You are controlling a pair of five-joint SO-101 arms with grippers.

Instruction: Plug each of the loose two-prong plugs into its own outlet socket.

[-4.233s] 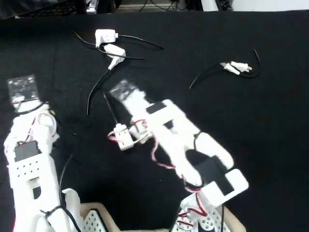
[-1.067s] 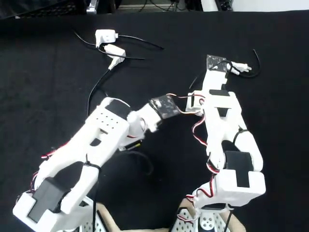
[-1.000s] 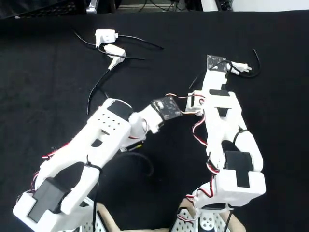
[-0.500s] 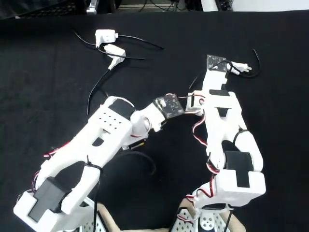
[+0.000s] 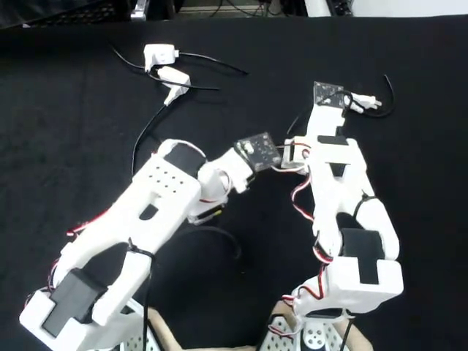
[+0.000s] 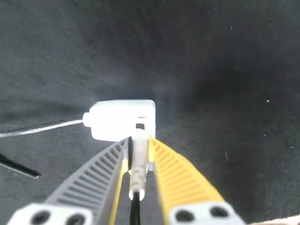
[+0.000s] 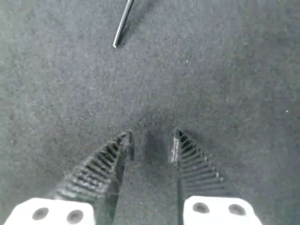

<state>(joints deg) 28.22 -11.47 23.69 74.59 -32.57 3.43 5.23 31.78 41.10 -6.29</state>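
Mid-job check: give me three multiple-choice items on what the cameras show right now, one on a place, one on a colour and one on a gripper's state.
1. Where is the socket that the left wrist view shows?
A. Against the front end of the plug held in the left gripper
B. On top of an arm's base
C. Hanging off the table's edge

2. What colour is that plug?
A. Black
B. Red
C. White

3. How is the right gripper?
A. Shut on a plug
B. Open and empty
C. Shut on a wire

Answers:
1 A: the socket touches the tip of the clamped plug.
2 C: its body is white.
3 B: its fingers stand apart over bare black cloth.
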